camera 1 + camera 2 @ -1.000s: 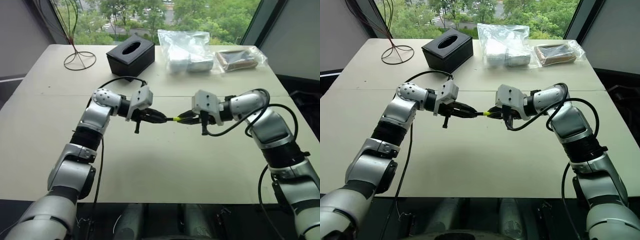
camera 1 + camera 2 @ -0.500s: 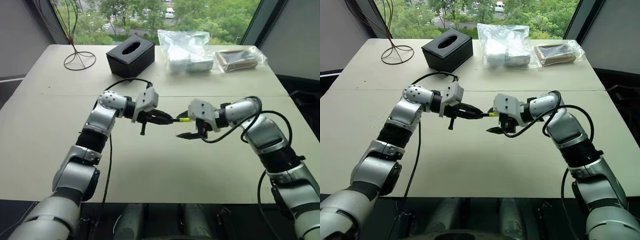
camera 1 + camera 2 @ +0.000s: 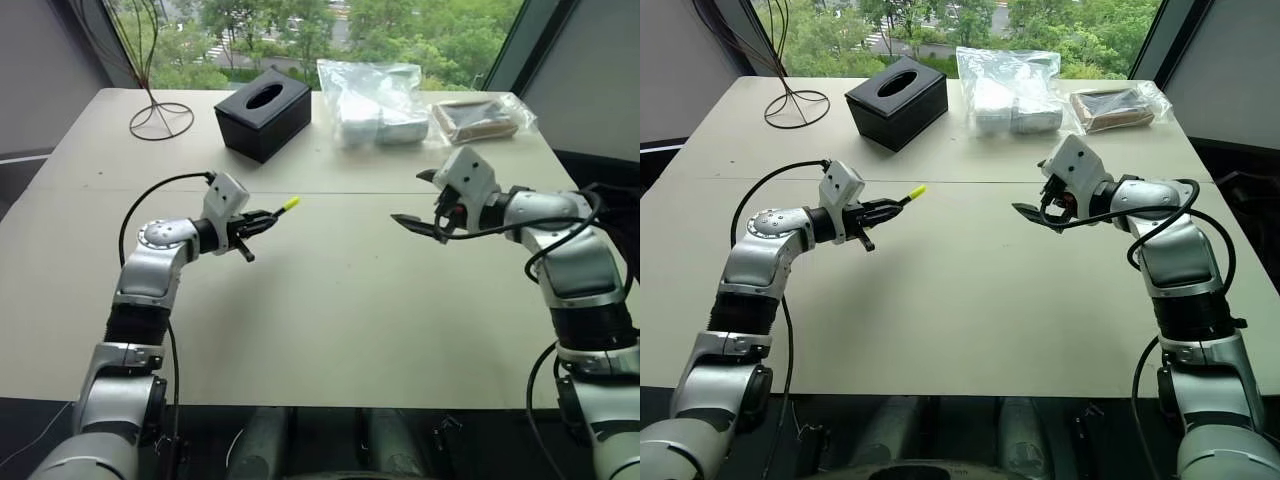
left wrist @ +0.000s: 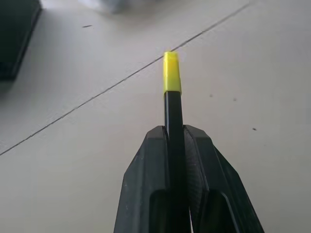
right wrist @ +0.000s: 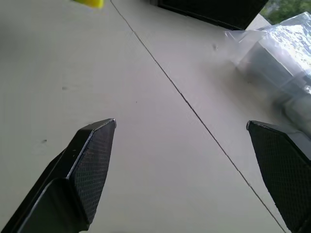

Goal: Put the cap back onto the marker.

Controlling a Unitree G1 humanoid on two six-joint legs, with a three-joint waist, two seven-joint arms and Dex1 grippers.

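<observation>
Now you've got the marker [image 4: 173,121], thin black stick with the bright yellow cap [image 4: 171,73] seated on its end, clamped in the left gripper [image 3: 262,220] jaws above the desk [image 3: 330,300]; right gripper [image 3: 420,203] jaws spread wide, empty.

Beige table [image 3: 330,300], seam running across the middle. Far edge holds a wire stand [image 3: 160,118], black tissue box [image 3: 262,114], and two clear bags [image 3: 375,100] [image 3: 478,118] side by side.
</observation>
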